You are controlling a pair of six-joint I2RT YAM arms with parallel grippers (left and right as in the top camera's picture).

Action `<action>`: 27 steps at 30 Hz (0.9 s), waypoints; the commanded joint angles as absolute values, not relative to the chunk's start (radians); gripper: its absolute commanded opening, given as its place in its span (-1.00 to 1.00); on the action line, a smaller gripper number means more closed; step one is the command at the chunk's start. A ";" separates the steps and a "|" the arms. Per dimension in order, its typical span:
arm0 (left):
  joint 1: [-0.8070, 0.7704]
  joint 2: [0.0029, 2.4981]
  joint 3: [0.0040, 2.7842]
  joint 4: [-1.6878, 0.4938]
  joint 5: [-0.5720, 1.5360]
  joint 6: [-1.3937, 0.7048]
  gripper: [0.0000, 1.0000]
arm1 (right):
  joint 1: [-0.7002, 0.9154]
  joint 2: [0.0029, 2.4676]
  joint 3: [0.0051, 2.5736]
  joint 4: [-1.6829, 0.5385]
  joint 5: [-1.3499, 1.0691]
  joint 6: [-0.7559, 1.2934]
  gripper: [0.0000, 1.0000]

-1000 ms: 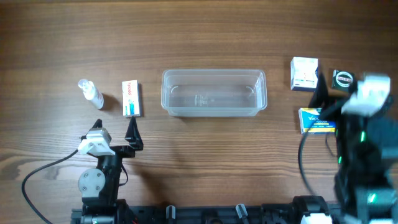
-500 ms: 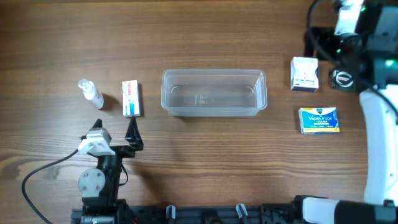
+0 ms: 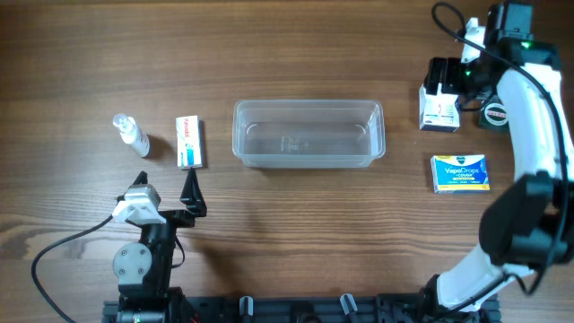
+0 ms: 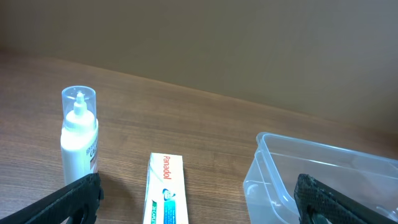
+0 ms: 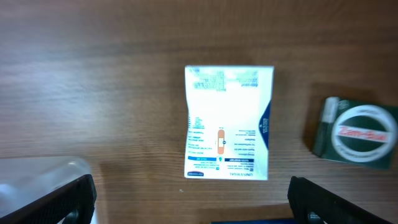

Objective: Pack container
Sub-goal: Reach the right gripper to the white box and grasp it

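The clear plastic container (image 3: 309, 135) stands empty mid-table; it also shows in the left wrist view (image 4: 323, 174), and one corner shows in the right wrist view (image 5: 43, 180). My right gripper (image 3: 446, 79) hangs open and empty above a white bandage box (image 3: 439, 109), which lies flat in the right wrist view (image 5: 229, 123) ahead of the open fingers (image 5: 193, 205). My left gripper (image 3: 191, 190) is open and empty near the table's front, its fingers (image 4: 199, 205) just short of a Panadol box (image 3: 188, 142) (image 4: 166, 190).
A small spray bottle (image 3: 130, 135) (image 4: 79, 140) stands left of the Panadol box. A square green box (image 3: 493, 114) (image 5: 360, 132) sits right of the white box. A blue VapoDrops box (image 3: 460, 173) lies nearer the front right.
My right arm has swung from beside the blue box up to the far right and now reaches back over the white box. The left arm and all objects have not moved.
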State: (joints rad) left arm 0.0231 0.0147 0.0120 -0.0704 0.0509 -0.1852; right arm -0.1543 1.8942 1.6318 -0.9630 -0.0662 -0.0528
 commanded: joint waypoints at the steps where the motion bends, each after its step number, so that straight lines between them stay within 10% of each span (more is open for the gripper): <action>1: 0.031 0.007 0.006 -0.072 0.059 -0.191 0.99 | -0.159 1.969 1.637 -0.947 -0.045 -0.051 0.99; 27: 0.031 0.007 0.006 -0.072 0.059 -0.191 1.00 | -0.191 2.163 1.628 -0.820 -0.051 -0.184 0.99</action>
State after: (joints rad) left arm 0.0231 0.0147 0.0120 -0.0704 0.0509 -0.1852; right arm -0.1890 2.1456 1.6314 -0.8402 -0.0261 -0.1642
